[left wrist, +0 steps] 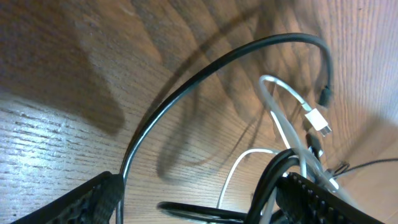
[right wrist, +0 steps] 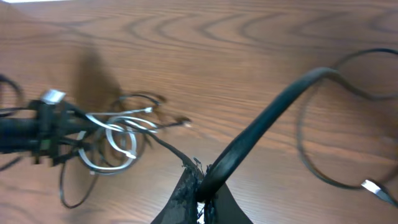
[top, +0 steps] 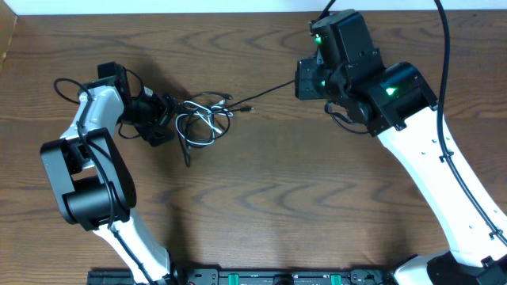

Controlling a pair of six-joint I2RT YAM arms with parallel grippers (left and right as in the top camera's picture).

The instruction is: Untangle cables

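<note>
The cables lie in a tangle (top: 202,120) of black and white loops on the wooden table, left of centre. My left gripper (top: 168,119) sits at the tangle's left edge, open. In the left wrist view its fingers (left wrist: 93,200) stand wide apart around a black loop (left wrist: 205,74) and a white cable with a white plug (left wrist: 318,119). My right gripper (top: 303,79) is up and to the right, shut on a black cable (right wrist: 280,106). A thin black strand (top: 269,91) runs from it to the tangle (right wrist: 118,134).
The right arm's white link (top: 444,166) crosses the table's right side, and the left arm's base (top: 187,279) stands at the lower left. A loose black loop with a plug end (right wrist: 373,186) hangs at the right of the right wrist view.
</note>
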